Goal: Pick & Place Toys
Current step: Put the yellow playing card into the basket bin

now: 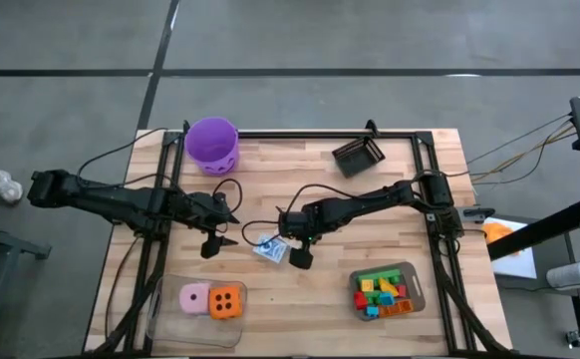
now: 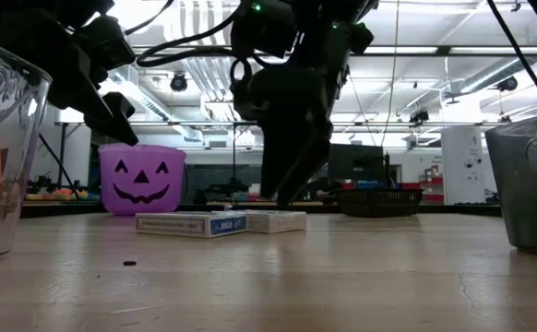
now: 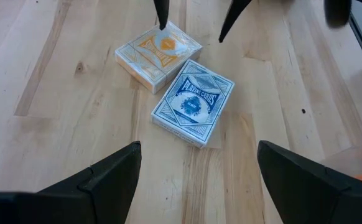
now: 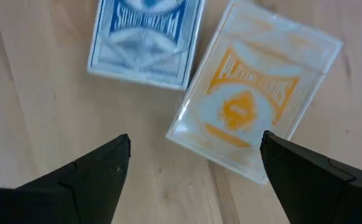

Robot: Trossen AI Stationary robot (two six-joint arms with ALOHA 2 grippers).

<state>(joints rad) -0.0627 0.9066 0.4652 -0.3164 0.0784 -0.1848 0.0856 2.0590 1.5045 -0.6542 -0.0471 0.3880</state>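
Below the right pincer [image 4: 193, 165], prongs apart, orange card pack [image 4: 255, 106], blue pack [image 4: 145, 38] beside

A wooden counter [image 1: 320, 189] carries a purple bucket [image 1: 212, 143] with a jack-o'-lantern face at its far left corner and a small black basket [image 1: 358, 156] farther right along the far edge. A clear bin [image 1: 165, 304] sits near-left, a grey tray [image 1: 411, 273] near-right

Overhead, table-level and two close wrist cameras, all sharing the card packs [image 1: 268, 248].
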